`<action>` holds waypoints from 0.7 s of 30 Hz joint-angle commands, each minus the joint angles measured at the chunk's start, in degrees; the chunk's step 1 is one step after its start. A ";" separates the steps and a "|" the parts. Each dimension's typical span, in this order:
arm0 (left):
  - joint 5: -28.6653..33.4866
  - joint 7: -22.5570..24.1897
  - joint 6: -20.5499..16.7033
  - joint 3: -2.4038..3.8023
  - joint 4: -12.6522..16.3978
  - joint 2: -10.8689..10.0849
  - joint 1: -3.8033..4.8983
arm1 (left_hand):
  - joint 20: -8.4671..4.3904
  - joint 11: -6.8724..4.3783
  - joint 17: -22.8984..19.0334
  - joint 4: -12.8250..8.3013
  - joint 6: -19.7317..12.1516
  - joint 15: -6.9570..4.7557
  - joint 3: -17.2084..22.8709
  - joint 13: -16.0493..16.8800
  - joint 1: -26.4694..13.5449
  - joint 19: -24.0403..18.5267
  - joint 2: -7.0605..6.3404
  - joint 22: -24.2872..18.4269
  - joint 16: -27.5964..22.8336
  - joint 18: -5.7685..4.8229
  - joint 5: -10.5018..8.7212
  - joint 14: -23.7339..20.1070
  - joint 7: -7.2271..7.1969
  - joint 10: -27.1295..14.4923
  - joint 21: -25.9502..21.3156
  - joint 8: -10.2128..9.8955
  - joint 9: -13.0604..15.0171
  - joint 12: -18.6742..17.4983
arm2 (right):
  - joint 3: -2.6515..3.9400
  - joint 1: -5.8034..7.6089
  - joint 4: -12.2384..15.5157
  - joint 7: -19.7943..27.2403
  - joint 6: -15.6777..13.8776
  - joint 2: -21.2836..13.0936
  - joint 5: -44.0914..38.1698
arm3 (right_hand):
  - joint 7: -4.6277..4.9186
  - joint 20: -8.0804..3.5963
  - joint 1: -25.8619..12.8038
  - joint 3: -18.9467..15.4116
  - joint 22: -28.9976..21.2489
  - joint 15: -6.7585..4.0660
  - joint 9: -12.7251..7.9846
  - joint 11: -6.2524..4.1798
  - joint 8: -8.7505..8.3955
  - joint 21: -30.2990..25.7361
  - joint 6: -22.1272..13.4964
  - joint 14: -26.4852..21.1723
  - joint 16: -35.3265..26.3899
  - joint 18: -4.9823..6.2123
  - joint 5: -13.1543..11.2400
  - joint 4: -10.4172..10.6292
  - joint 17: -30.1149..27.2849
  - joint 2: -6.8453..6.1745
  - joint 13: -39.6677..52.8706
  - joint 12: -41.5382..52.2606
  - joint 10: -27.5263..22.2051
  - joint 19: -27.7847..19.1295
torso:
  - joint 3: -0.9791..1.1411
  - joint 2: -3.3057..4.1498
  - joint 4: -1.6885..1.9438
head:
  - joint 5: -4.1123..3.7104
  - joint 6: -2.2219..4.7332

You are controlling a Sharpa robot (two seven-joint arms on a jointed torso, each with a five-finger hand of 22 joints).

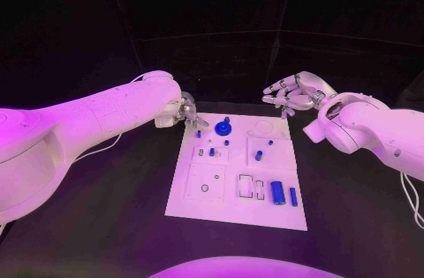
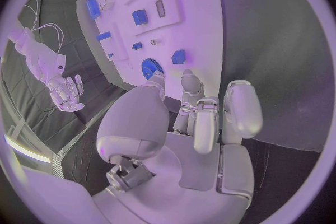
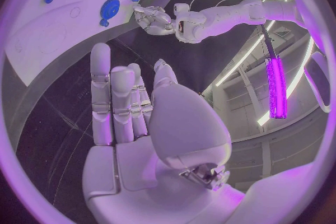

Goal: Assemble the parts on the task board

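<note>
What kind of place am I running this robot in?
Probably a robotics lab or demo cell, not a home. A white task board with small blue parts lies on a black table, dark curtains hang behind, and the right wrist view shows strip lights overhead.

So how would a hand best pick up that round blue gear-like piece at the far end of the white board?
Probably from above, fingers pinching the raised centre of the round blue piece: it lies flat on the task board, so its rim offers little to hold. The left hand is nearest.
</note>
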 commanded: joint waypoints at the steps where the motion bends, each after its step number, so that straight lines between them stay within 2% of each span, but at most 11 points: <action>1: -0.67 -0.90 1.72 0.03 -0.04 0.17 -0.04 | 0.03 0.05 15.10 0.05 0.51 -0.34 -0.42 0.17 -0.36 0.59 0.45 0.20 0.18 0.05 0.00 5.94 -0.10 0.52 0.33 0.38 -0.11 0.36 | 0.03 0.13 0.06 0.27 -0.22 0.07 -0.20 | -0.06 0.15 0.50 -0.13 -0.03 0.15 0.03 -0.12 0.26 -0.26 0.02 -0.06 0.22 1.16 0.29 -0.27 0.07 0.09 -0.07 0.30 -0.39 -0.06 | 0.03 -0.04 0.04 | 0.00 0.03; 21: -0.68 -1.81 4.75 0.00 0.67 0.17 -0.22 | -0.23 -0.27 15.10 -0.79 1.28 -0.62 -0.76 0.53 1.14 1.13 1.59 1.18 0.18 -0.15 0.01 5.94 -0.43 1.55 1.02 0.50 -0.67 1.09 | 0.03 0.13 -0.07 0.21 -0.12 0.20 -0.22 | -0.07 0.15 0.63 -0.11 0.06 0.14 0.04 -0.13 0.30 -0.21 0.04 -0.01 0.36 1.15 0.33 -0.30 0.25 0.13 -0.08 0.33 -0.40 0.01 | 0.03 -0.07 0.05 | 0.00 -0.01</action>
